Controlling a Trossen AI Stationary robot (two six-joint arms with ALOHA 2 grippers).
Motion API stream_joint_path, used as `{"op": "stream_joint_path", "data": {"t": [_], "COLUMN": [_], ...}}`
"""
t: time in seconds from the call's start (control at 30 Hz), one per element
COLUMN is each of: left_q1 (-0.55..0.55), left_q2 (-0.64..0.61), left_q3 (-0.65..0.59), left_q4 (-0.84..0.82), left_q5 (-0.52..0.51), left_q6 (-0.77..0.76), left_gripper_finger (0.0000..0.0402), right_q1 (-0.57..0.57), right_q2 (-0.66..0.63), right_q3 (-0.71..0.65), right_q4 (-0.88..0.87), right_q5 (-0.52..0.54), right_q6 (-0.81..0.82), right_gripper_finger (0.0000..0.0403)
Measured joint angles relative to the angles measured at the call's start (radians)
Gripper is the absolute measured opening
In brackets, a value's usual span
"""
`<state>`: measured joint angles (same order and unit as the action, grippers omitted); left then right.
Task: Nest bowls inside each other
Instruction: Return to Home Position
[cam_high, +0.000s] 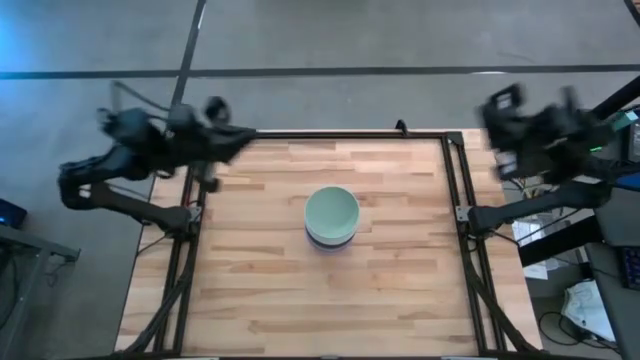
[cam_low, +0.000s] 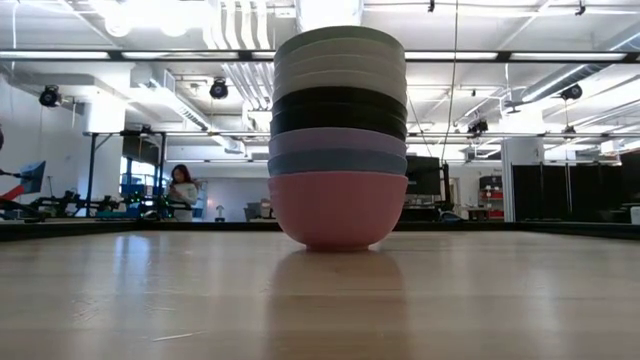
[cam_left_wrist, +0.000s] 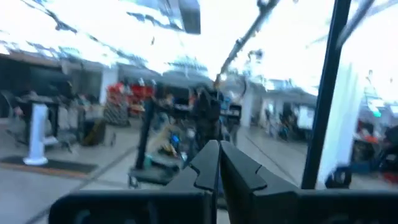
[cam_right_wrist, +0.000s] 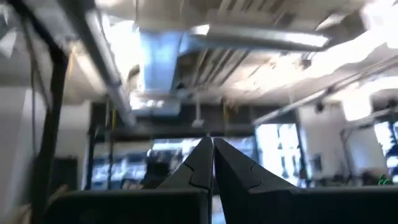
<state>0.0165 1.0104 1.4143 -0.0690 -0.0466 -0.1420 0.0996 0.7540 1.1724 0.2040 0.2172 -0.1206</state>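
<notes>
The bowls stand nested in one stack (cam_high: 331, 218) at the table's middle, mint green on top in the high view. The low view shows the stack (cam_low: 338, 140) resting on the pink bowl's base (cam_low: 336, 243), with blue, lavender, black, white and mint green rims above. My left gripper (cam_left_wrist: 217, 155) is shut, raised near the table's far left corner (cam_high: 240, 135), pointing at the room. My right gripper (cam_right_wrist: 212, 149) is shut, beyond the table's far right corner (cam_high: 500, 105), tipped up toward the ceiling.
Bare wooden table top (cam_high: 250, 270) lies all around the stack. A black frame (cam_high: 455, 215) edges the table. Cables and equipment (cam_high: 585, 300) lie off the right side. A person (cam_low: 183, 190) stands far off in the room.
</notes>
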Motion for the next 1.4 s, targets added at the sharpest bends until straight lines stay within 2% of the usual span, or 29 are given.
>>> {"op": "stream_joint_path", "data": {"t": [0.13,0.2,0.3,0.47,0.63,0.73,0.83,0.9,1.0,1.17,1.23,1.4], "left_q1": [-0.002,-0.006,-0.006,-0.006,-0.006,-0.006,-0.006,-0.006,-0.006,-0.006,-0.006,-0.006], "left_q2": [-0.165,-0.230,-0.347,-0.533,-0.681,-0.764,-0.837,-0.892,-0.989,-0.970,-0.965,-0.984], "left_q3": [-0.096,-0.152,-0.245,-0.424,-0.641,-0.770,-0.902,-0.973,-1.054,-1.109,-1.142,-1.223], "left_q4": [0.001,0.000,0.000,0.009,0.073,0.162,0.256,0.316,0.346,0.358,0.356,0.360], "left_q5": [-0.050,-0.102,-0.125,-0.198,-0.230,-0.249,-0.244,-0.232,-0.220,-0.168,-0.167,-0.105], "left_q6": [0.025,0.046,0.048,0.000,-0.077,-0.117,-0.163,-0.175,-0.218,-0.274,-0.308,-0.383], "left_gripper_finger": [0.0000,0.0000,0.0000,0.0000,0.0000,0.0000,0.0000,0.0000,0.0000,0.0000,0.0000,0.0000], "right_q1": [0.019,0.020,0.020,0.019,0.020,0.020,0.020,0.020,0.020,0.022,0.022,0.022], "right_q2": [-0.128,-0.197,-0.303,-0.462,-0.597,-0.652,-0.712,-0.755,-0.754,-0.754,-0.753,-0.753], "right_q3": [0.024,0.019,-0.029,-0.200,-0.430,-0.558,-0.661,-0.701,-0.697,-0.654,-0.651,-0.722], "right_q4": [-0.070,-0.125,-0.140,-0.150,-0.127,-0.050,0.025,0.010,-0.023,-0.172,-0.225,-0.246], "right_q5": [0.037,0.090,0.172,0.241,0.319,0.311,0.193,0.139,0.137,0.111,0.071,0.045], "right_q6": [-0.060,-0.078,-0.078,-0.006,0.148,0.239,0.336,0.392,0.422,0.487,0.537,0.649], "right_gripper_finger": [0.0009,0.0009,0.0008,0.0008,0.0008,0.0008,0.0008,0.0008,0.0008,0.0008,0.0008,0.0008]}}
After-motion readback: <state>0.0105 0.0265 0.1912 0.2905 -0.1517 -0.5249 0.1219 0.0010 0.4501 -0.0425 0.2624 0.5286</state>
